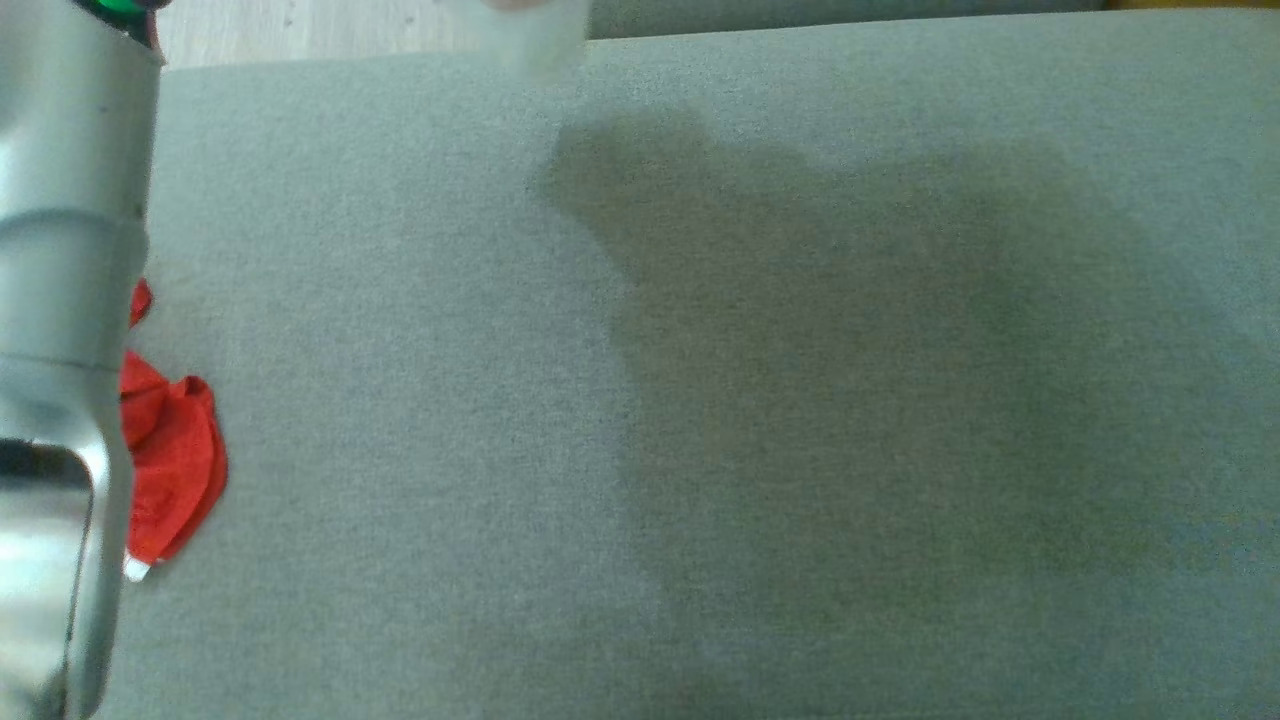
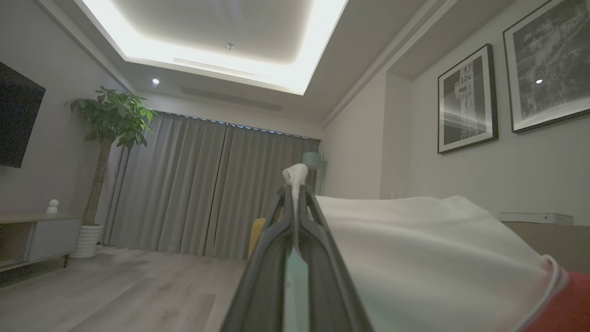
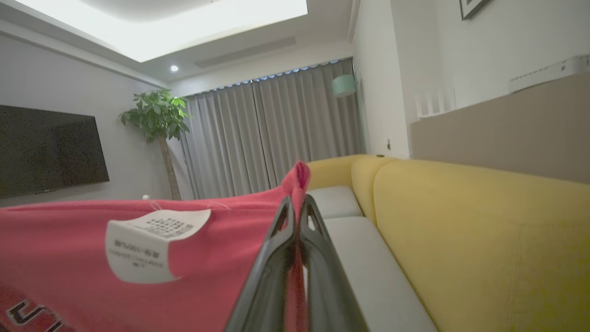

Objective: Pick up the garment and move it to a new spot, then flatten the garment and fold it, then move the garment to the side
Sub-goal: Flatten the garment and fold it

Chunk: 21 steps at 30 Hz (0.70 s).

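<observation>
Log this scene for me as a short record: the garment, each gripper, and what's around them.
garment: red, with a white part
label: white, printed, on the red cloth
left gripper: shut on the white part
right gripper: shut on a red edge
cushion: grey, below in head view
sofa: yellow, beside the right gripper

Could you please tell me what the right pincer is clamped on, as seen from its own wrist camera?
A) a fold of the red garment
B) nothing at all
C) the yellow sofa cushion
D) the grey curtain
A: the right pincer is shut on a fold of the red garment, whose tip pokes up between the fingers, near the white care label.
</observation>
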### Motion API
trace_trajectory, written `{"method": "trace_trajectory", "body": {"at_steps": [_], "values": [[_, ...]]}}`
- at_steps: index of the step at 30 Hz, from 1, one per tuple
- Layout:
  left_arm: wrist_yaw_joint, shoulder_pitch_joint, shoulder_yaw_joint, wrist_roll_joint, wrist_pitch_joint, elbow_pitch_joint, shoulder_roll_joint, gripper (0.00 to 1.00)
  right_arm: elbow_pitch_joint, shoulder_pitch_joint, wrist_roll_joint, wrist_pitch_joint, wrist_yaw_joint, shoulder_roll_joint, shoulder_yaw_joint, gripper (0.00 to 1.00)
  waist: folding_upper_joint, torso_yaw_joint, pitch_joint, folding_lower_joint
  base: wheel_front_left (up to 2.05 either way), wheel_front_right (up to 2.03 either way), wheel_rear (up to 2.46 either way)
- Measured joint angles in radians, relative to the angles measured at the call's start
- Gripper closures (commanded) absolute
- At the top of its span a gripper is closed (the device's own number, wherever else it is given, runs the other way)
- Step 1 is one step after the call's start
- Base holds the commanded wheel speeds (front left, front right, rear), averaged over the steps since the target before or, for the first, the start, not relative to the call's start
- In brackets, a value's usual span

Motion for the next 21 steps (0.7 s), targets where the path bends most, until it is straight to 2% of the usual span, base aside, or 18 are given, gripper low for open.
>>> {"method": "trace_trajectory", "body": {"at_steps": [3,5,10,13,17,21], "values": [[-0.007,0.009,0.005,-0.021,0.000,0.146,-0.038,1.00,0.131,-0.013,0.020,-0.038,0.000,0.022,0.077,1.00,0.0000,0.005,0.011,0.0002,0.00,0.00,0.00],[-0.014,0.026,0.004,-0.027,0.000,0.194,-0.056,1.00,0.181,-0.008,0.030,-0.048,0.000,0.033,0.103,1.00,0.0000,0.008,0.015,0.0003,0.00,0.00,0.00],[-0.033,0.172,0.008,-0.083,0.002,0.404,-0.151,1.00,0.379,0.050,0.092,-0.068,0.000,0.092,0.221,1.00,-0.0001,0.014,0.048,0.0004,0.00,0.00,0.00],[-0.053,0.245,0.028,-0.116,0.000,0.486,-0.176,1.00,0.462,0.117,0.149,-0.069,0.000,0.109,0.271,1.00,-0.0001,0.016,0.075,0.0003,0.00,0.00,0.00],[-0.083,0.291,0.054,-0.159,-0.009,0.537,-0.193,1.00,0.503,0.230,0.229,-0.090,0.000,0.109,0.332,1.00,-0.0001,0.020,0.107,0.0003,0.00,0.00,0.00],[-0.124,0.352,0.094,-0.201,-0.019,0.533,-0.202,1.00,0.475,0.334,0.322,-0.145,0.000,0.091,0.381,1.00,-0.0001,0.024,0.114,0.0004,0.00,0.00,0.00]]}}
